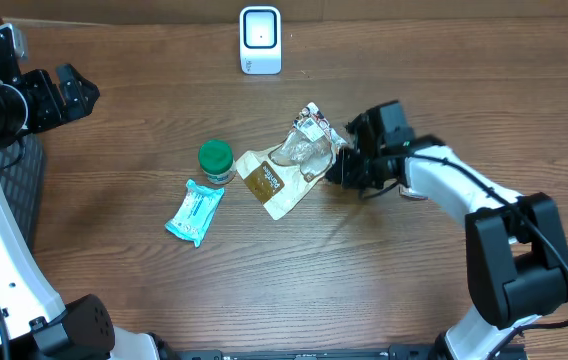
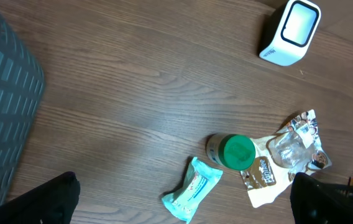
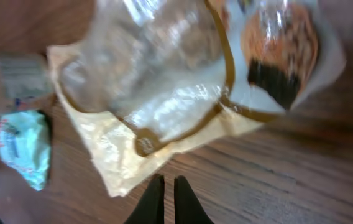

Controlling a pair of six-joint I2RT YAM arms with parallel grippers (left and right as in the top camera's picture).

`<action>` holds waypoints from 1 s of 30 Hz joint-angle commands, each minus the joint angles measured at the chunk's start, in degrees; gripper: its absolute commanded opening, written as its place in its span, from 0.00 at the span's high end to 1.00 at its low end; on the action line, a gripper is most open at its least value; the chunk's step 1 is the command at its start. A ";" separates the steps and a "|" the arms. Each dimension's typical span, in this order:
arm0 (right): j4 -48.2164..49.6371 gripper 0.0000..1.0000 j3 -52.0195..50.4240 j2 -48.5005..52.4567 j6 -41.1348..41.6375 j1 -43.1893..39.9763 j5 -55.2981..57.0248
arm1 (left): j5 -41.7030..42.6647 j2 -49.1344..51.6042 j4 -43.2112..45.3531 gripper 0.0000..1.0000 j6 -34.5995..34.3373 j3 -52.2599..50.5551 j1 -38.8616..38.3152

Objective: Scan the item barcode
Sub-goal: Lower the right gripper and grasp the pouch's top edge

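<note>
A crumpled clear-and-brown snack bag point(image 1: 289, 165) point(image 2: 276, 162) lies in the middle of the table, and it fills the right wrist view point(image 3: 164, 93). My right gripper point(image 1: 336, 172) point(image 3: 168, 183) is shut at the bag's right edge. Its tips are just short of that edge, and no bag shows between them. The white barcode scanner point(image 1: 260, 40) point(image 2: 289, 31) stands at the far edge. My left gripper point(image 1: 64, 90) point(image 2: 186, 202) hangs wide open and empty, high at the far left.
A green-lidded jar point(image 1: 215, 160) point(image 2: 233, 151) stands just left of the bag. A teal packet point(image 1: 195, 211) point(image 2: 192, 186) lies in front of the jar. A dark gridded basket stands at the table's left edge.
</note>
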 commanded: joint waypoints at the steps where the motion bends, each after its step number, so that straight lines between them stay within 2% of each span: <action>1: -1.09 0.88 1.60 -1.77 -1.57 -0.52 -2.12 | 0.44 -0.39 0.04 0.00 1.09 0.85 -0.17; 4: -0.33 0.71 -0.02 -1.62 -0.98 0.94 -2.08 | 0.44 -0.39 0.07 0.00 1.09 0.85 -0.17; 7: 3.34 0.65 -1.86 -0.81 1.22 3.19 -0.37 | 0.44 -0.39 0.07 0.00 1.09 0.85 -0.17; 10: 7.89 0.54 -3.04 0.68 4.68 5.55 4.81 | 0.44 -0.39 0.07 0.00 1.09 0.85 -0.17; 16: 8.50 0.49 -3.34 2.51 10.62 7.69 11.93 | 0.44 -0.39 0.07 0.00 1.09 0.85 -0.17; 26: 9.20 0.36 -3.34 7.02 12.31 7.69 11.93 | 0.44 -0.39 0.04 0.00 1.09 0.85 -0.17; 30: 13.81 0.36 -3.34 9.01 12.61 7.69 11.93 | 0.44 -0.39 0.04 0.01 1.09 0.85 -0.17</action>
